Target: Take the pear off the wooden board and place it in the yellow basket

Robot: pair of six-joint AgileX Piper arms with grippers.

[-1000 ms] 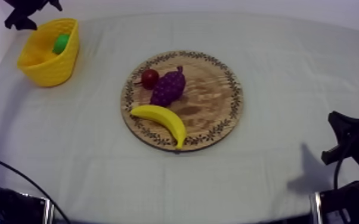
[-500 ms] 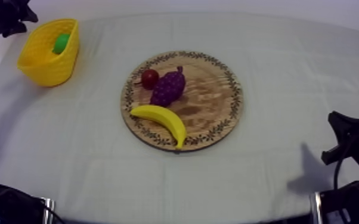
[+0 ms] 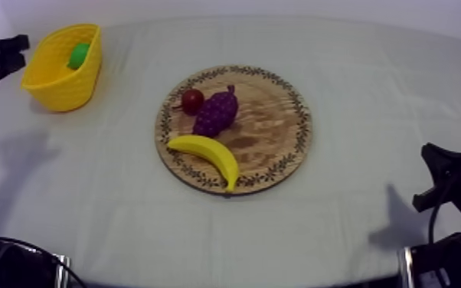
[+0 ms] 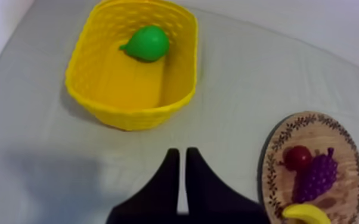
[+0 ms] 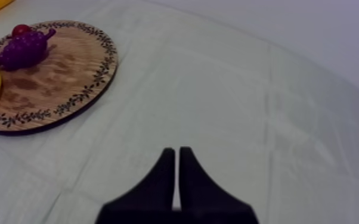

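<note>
Pear [image 4: 148,43] lodged in yellow basket [image 4: 131,122] | left end effector [image 4: 182,154], right end effector [image 5: 177,154] pressed together, empty | placement apparently done; only parking needed

Banana [image 3: 207,157], grapes [image 3: 217,112], small red fruit [image 3: 192,99]

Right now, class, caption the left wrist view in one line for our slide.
Pear lies in the yellow basket; left gripper, shut and empty, hangs short of it, wooden board nearby.
</note>
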